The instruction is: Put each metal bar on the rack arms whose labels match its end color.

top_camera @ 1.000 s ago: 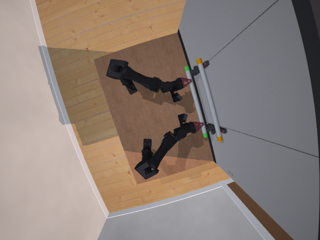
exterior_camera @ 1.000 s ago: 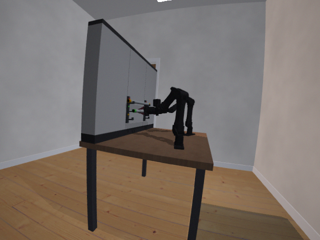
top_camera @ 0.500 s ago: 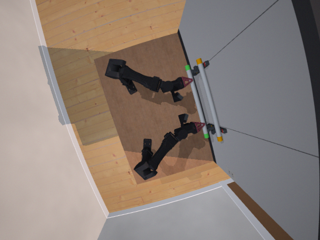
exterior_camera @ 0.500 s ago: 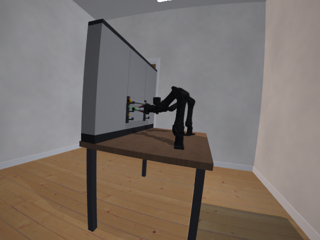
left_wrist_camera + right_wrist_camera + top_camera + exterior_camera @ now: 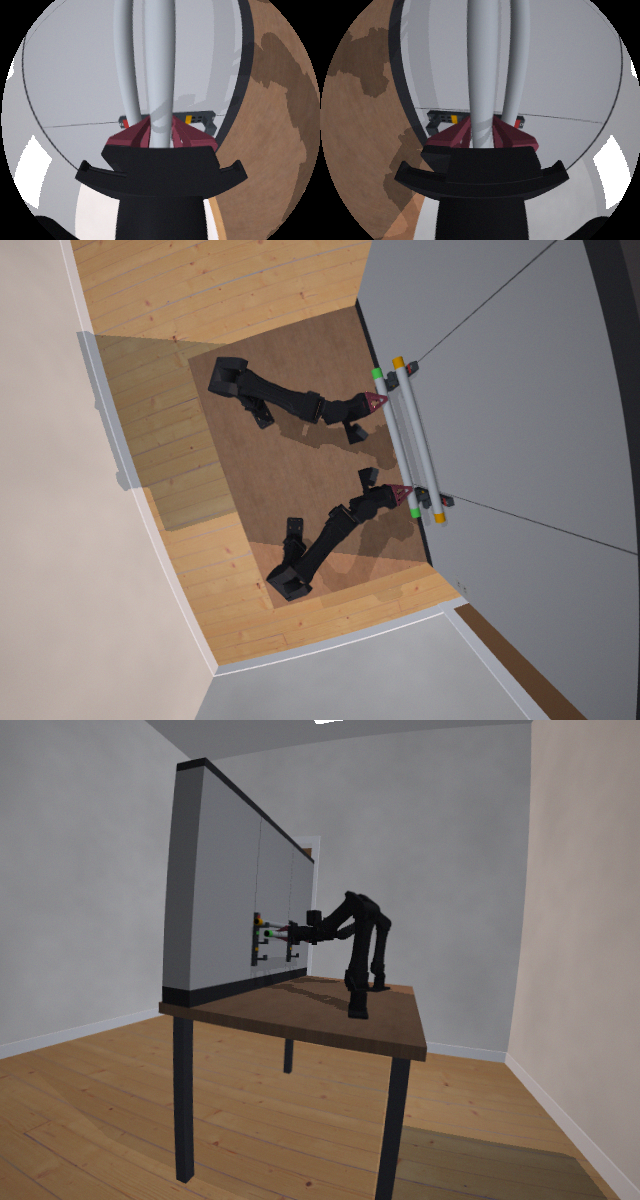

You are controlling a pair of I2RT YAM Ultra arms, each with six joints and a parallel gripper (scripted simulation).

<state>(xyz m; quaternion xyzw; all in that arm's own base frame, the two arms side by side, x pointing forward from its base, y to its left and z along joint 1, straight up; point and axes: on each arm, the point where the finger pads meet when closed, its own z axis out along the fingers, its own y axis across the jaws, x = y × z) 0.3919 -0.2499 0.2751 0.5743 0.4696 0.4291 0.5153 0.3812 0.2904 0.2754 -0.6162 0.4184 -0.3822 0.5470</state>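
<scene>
The bar with green ends [image 5: 397, 438] [image 5: 268, 933] [image 5: 161, 60] [image 5: 483, 60] is held level in front of the rack [image 5: 253, 960], at the height of the green label [image 5: 256, 932] and a little above the middle arms. My left gripper [image 5: 385, 399] [image 5: 161, 119] and right gripper [image 5: 411, 490] [image 5: 482, 127] are shut on it near its two ends. The bar with orange ends [image 5: 421, 438] [image 5: 259, 921] [image 5: 125, 55] [image 5: 518, 55] lies on the top pair, under the red labels [image 5: 125, 123] [image 5: 517, 123]. The orange labels [image 5: 188, 119] [image 5: 454, 119] mark the bottom pair.
The bottom arms [image 5: 265, 957] and middle arms [image 5: 265, 941] of the rack carry no bar. The grey wall panel [image 5: 496, 410] [image 5: 222, 890] stands behind the rack. The brown table top [image 5: 289, 467] [image 5: 315, 1024] lies below both arms.
</scene>
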